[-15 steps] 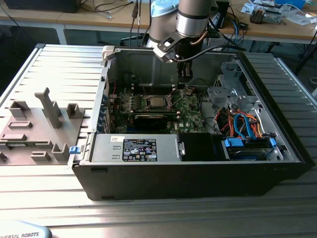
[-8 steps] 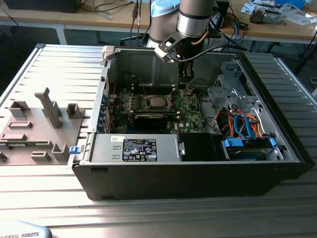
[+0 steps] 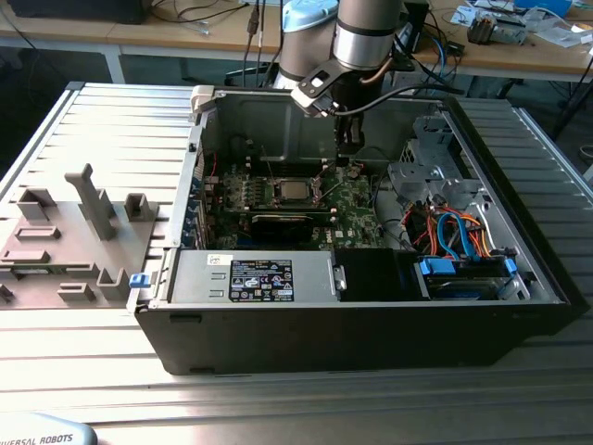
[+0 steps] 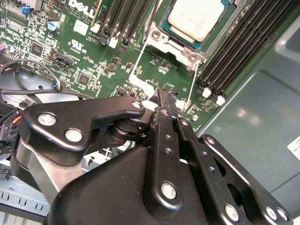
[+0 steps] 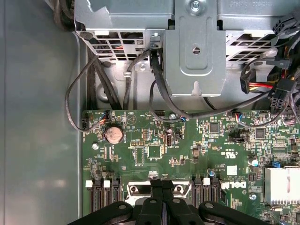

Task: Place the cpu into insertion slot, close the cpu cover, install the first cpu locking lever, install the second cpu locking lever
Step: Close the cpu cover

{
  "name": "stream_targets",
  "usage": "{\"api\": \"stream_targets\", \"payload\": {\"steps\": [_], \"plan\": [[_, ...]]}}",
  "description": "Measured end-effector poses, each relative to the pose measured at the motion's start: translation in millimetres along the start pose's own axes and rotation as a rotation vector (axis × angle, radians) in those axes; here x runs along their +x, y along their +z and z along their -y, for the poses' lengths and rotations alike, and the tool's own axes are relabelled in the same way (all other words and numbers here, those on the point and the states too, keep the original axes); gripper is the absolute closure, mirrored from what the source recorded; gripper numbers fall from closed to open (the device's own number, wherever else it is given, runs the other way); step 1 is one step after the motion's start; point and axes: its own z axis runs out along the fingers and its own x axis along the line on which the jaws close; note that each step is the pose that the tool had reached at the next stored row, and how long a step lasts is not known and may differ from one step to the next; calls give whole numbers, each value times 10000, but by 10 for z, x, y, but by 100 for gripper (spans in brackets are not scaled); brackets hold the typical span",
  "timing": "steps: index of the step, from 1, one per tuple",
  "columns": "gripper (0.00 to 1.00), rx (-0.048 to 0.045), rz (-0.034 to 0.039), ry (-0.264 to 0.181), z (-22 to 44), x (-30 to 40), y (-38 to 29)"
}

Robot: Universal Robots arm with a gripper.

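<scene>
Black metal tool (image 4: 164, 97) clenched on nothing, over green board (image 5: 187, 140). Dull silver square cpu (image 4: 197, 18) sits in metal-rimmed slot (image 4: 164, 43), partly cut off.

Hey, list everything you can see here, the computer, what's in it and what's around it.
computer case: one, black, open, on the slatted metal table
circuit board: one, green, inside the case
cpu: one, silver-grey, in the insertion slot
memory slots: several, black, in rows either side of the cpu
coin battery: one, metallic, on the circuit board
power supply: one, grey, at the case's near wall
cables: several, blue and orange, case's end at the exterior view's right
fixture blocks: several, grey, on the table at the exterior view's left
robot arm: one, silver and black, reaching into the case
end effector: one, black, fingers together, over the board near the cpu
</scene>
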Motion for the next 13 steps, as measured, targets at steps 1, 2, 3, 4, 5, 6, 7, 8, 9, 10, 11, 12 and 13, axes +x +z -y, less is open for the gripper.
{"api": "stream_targets", "payload": {"steps": [1, 2, 3, 4, 5, 6, 7, 8, 9, 10, 11, 12, 13], "plan": [[89, 0, 0, 0, -2, 0, 0], [89, 0, 0, -1, -7, 0, 0], [89, 0, 0, -1, -11, 0, 0], [89, 1, 1, -1, -14, 0, 0], [89, 0, 0, -1, -17, 0, 0], [89, 0, 0, -1, -20, 0, 0], [89, 0, -1, -1, -22, 0, 1], [89, 0, 0, 0, -26, 0, 0], [89, 0, 0, 0, -31, 0, 1], [89, 0, -1, -1, -33, 0, 1], [89, 0, -1, -1, -37, 0, 1], [89, 0, 0, 0, -41, 0, 1], [89, 0, 1, 0, -46, 0, 1]]}}
